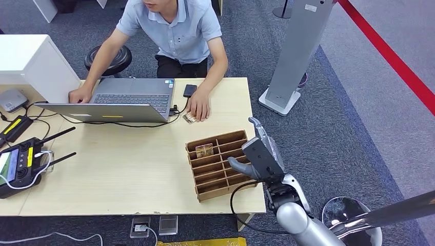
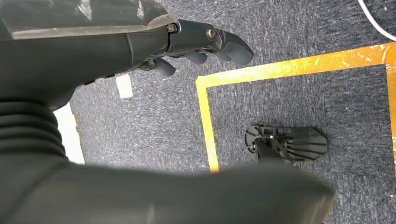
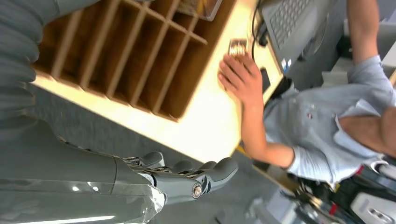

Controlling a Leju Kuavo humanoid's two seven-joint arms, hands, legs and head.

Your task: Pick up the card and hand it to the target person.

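Head view: right hand (image 1: 259, 156) raised at the table's right edge, over the right side of a wooden divided tray (image 1: 219, 165), fingers extended and apart, thumb (image 1: 239, 165) jutting toward the tray, nothing held. One card (image 1: 204, 150) standing in a compartment of the tray's second row from the far side, left column. Second card (image 1: 189, 118) flat on the light wooden table (image 1: 128, 174), just beside the fingertips of the person's hand (image 1: 199, 106) resting palm down near the laptop. Seated across the table, a person in a light blue polo shirt (image 1: 179, 28), other hand (image 1: 80, 95) at the left corner of the open grey laptop (image 1: 123, 99). Small black box on a cable lying just right of the laptop. Black handheld controller with antennas (image 1: 23, 161) at the table's left edge. White box (image 1: 31, 66) at the far left corner. Grey floor-standing pillar (image 1: 295, 56) on carpet to the right, red stripe (image 1: 395, 59) running across the floor beyond.

Right wrist view: same empty hand (image 3: 187, 179) off the table edge, fingers loosely extended, tray (image 3: 126, 56) and person's hand (image 3: 240, 79) on the table nearby.

Left wrist view: left hand (image 2: 196, 44) hanging over grey carpet marked with yellow tape (image 2: 280, 70), fingers gently curled, empty.
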